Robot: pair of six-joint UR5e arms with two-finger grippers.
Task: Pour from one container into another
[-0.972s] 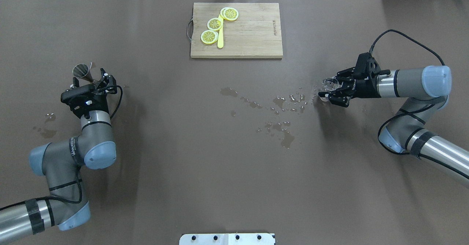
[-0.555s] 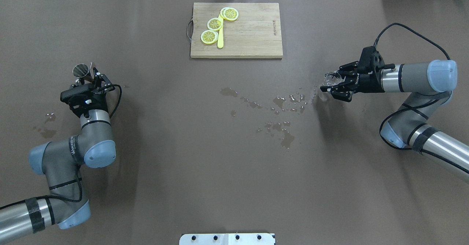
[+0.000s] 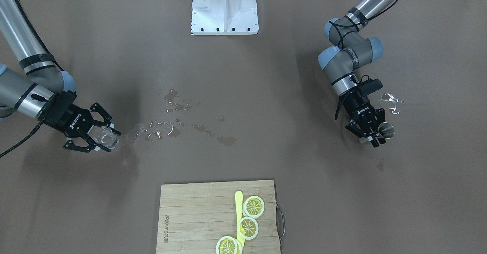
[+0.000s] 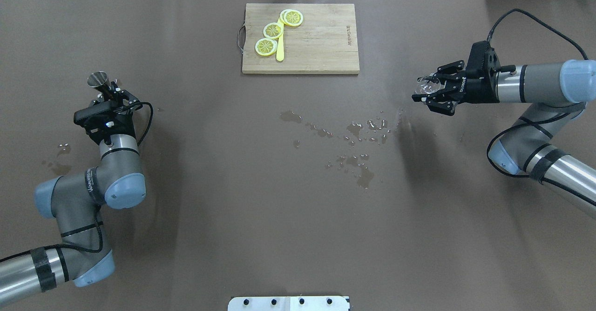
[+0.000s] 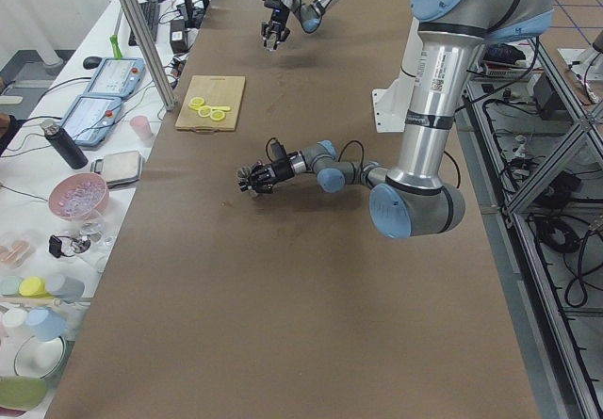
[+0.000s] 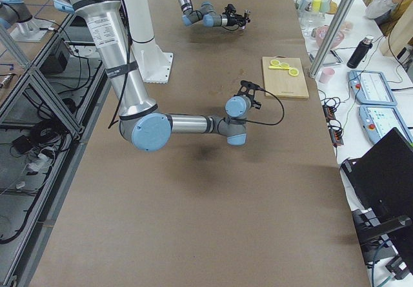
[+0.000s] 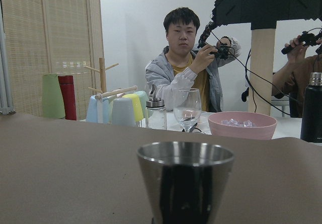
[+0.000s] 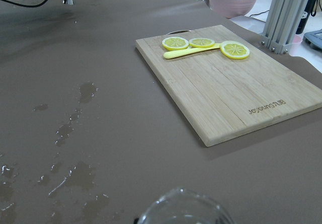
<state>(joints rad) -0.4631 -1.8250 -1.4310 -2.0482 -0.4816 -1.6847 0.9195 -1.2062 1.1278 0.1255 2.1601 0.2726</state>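
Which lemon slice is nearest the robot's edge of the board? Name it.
The slice at the row's end nearest the handle; the other two sit farther back on the board.

Near arm's right gripper [image 6: 250, 92] hangs over the brown table [image 6: 193, 203], black cable looping off it; just beyond it lies the cutting board [image 6: 292, 84] with lemon slices [image 6: 281, 64]; far behind, the left gripper [image 6: 245, 20] looks tiny
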